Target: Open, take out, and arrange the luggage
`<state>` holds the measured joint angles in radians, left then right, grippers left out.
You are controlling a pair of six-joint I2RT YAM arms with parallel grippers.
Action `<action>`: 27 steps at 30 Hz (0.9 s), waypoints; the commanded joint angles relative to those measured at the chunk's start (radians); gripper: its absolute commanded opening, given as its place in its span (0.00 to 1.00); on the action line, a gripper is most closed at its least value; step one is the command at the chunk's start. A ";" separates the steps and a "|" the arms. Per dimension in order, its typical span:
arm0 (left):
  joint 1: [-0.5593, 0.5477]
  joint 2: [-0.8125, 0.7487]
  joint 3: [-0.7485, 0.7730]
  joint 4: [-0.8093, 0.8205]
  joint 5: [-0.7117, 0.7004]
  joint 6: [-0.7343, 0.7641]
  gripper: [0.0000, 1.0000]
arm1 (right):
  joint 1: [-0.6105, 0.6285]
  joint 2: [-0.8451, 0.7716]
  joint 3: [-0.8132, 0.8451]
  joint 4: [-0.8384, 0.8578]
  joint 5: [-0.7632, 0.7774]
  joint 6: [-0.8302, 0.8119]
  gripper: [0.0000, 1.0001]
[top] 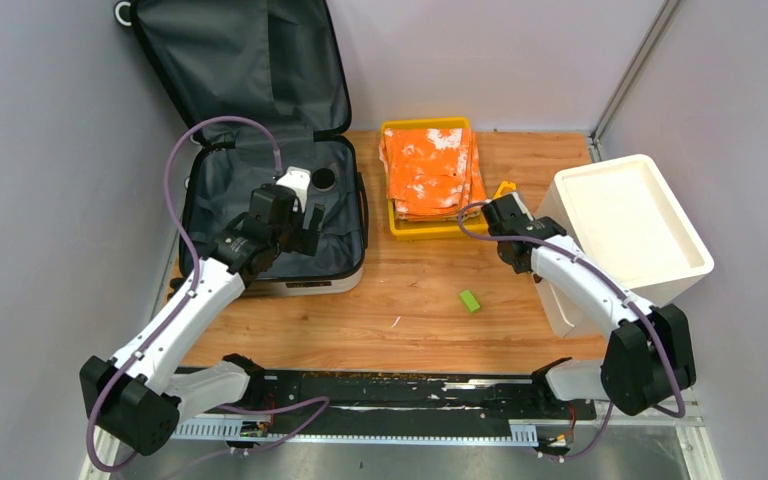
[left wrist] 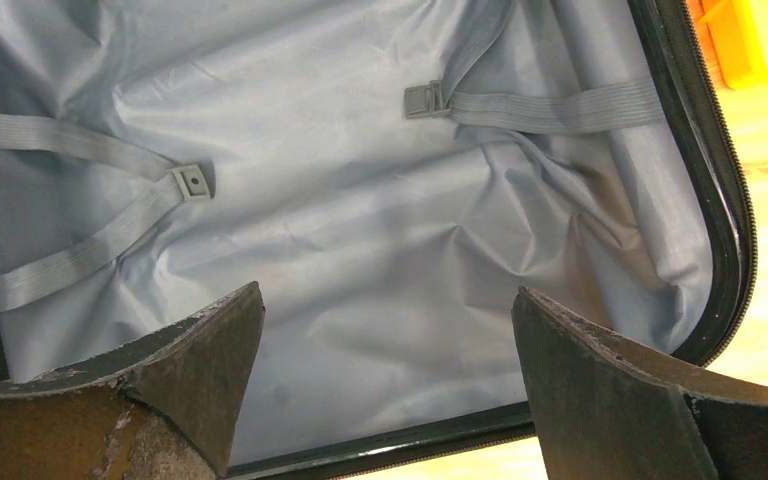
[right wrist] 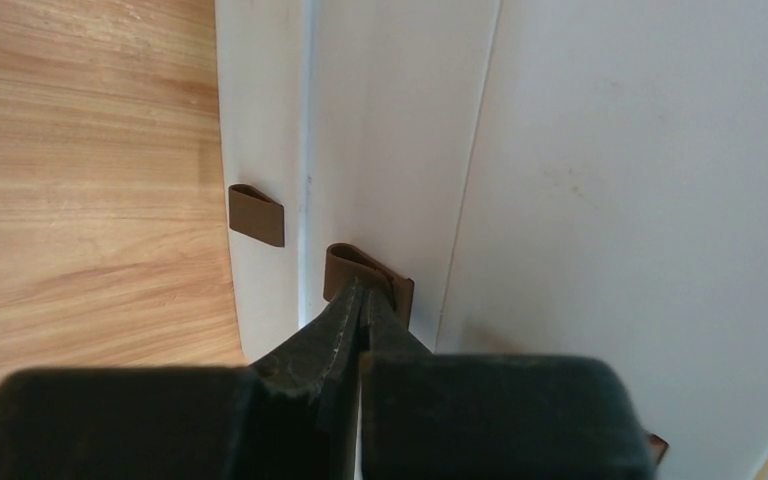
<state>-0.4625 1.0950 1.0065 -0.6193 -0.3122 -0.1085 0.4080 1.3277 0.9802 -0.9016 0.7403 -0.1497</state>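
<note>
The desk [top: 410,310] carries everything I see. The luggage [top: 230,70] lies open at its far left corner, base flat, lid propped upright against the back wall, grey lining showing in both halves. In the left wrist view the two strap buckles [left wrist: 192,182] sit unclipped and well apart on the wrinkled lining.

A white box [top: 630,215] stands at the right edge. Between it and the luggage, at the far edge, a yellow tray [top: 425,124] holds a folded orange cloth [top: 430,170].

My left gripper [left wrist: 388,292] hangs over the luggage base with its jaws spread wide and nothing between them. My right gripper [right wrist: 360,288] is between the tray and the box, jaws pressed fully together, tips right against a brown tab [right wrist: 392,285] on the box's white side. I cannot tell whether the tab is pinched. A second tab [right wrist: 256,214] sits just beside it.

A small green scrap [top: 470,300] lies on the bare desk near the middle.
</note>
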 commanded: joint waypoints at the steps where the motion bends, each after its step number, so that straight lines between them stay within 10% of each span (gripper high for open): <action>1: -0.002 -0.047 -0.012 0.027 0.021 0.010 1.00 | 0.011 0.010 0.043 -0.042 -0.028 0.001 0.00; 27: -0.002 -0.212 -0.034 0.069 0.108 0.023 1.00 | 0.109 0.130 -0.155 0.188 -0.263 -0.924 0.48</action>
<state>-0.4625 0.9031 0.9733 -0.5922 -0.2455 -0.0982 0.5461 1.4269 0.8333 -0.8013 0.4686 -0.9157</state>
